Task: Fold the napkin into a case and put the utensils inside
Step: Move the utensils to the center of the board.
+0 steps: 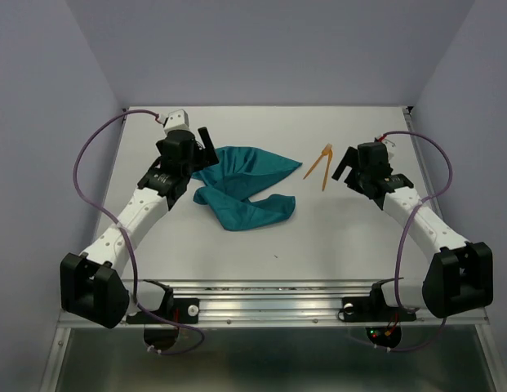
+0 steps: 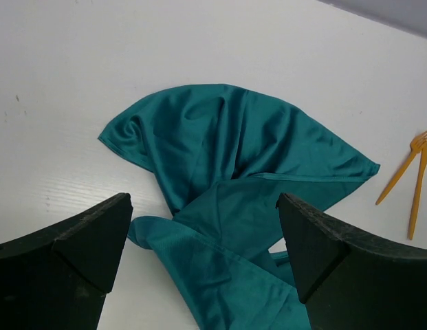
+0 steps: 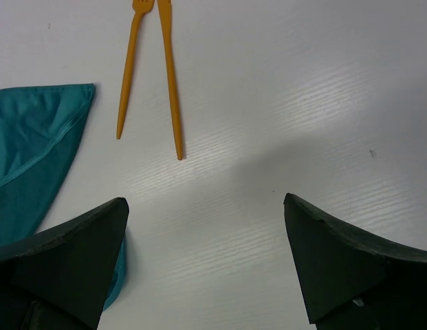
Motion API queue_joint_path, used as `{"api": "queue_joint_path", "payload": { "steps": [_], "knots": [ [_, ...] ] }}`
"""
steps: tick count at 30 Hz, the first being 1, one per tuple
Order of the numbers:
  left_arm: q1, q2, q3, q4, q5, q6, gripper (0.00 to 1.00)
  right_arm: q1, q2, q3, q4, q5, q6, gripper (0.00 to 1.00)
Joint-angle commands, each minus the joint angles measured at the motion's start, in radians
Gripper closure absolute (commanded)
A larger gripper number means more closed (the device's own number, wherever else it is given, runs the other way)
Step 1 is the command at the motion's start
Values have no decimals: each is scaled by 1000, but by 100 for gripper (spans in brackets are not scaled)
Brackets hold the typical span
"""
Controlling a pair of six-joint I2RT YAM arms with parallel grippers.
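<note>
Top external: napkin (image 1: 241, 189) beside spread left hand (image 1: 208, 148); utensils (image 1: 320, 166) just beside spread right hand (image 1: 347, 166).

The white bench (image 1: 335, 237) carries a crumpled teal napkin (image 1: 241, 188) and, just beside it, two orange utensils (image 1: 321, 166).

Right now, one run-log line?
napkin: crumpled, no case yet | utensils: on table, clear of napkin | left claw: open, over napkin | right claw: open, empty
</note>
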State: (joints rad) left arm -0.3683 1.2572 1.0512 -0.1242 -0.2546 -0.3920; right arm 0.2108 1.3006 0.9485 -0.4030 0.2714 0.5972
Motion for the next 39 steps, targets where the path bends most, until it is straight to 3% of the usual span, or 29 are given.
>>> {"api": "queue_joint_path", "payload": {
  "steps": [1, 7, 14, 18, 30, 34, 36, 39],
  "knots": [
    [6, 19, 20, 3, 20, -16, 1, -1, 2, 10, 44, -6, -10, 0],
    [6, 83, 81, -83, -9, -7, 1, -1, 23, 1, 61, -26, -7, 0],
    [8, 87, 27, -60, 72, -25, 17, 31, 20, -40, 131, -149, -46, 0],
    [5, 140, 17, -110, 77, -22, 19, 90, 61, -50, 148, -164, -30, 0],
    [3, 237, -75, -170, 67, -180, 24, 222, 296, 114, 139, -132, -31, 9],
    [2, 284, -99, -121, 75, -192, 38, 222, 391, 203, 127, -6, -54, 13],
    [2, 300, -100, -111, 84, -194, 54, 222, 446, 299, 84, 11, -71, 18],
    [0, 308, -103, -80, 89, -191, 68, 200, 546, 402, 66, 8, -82, 25]
  ]
}}
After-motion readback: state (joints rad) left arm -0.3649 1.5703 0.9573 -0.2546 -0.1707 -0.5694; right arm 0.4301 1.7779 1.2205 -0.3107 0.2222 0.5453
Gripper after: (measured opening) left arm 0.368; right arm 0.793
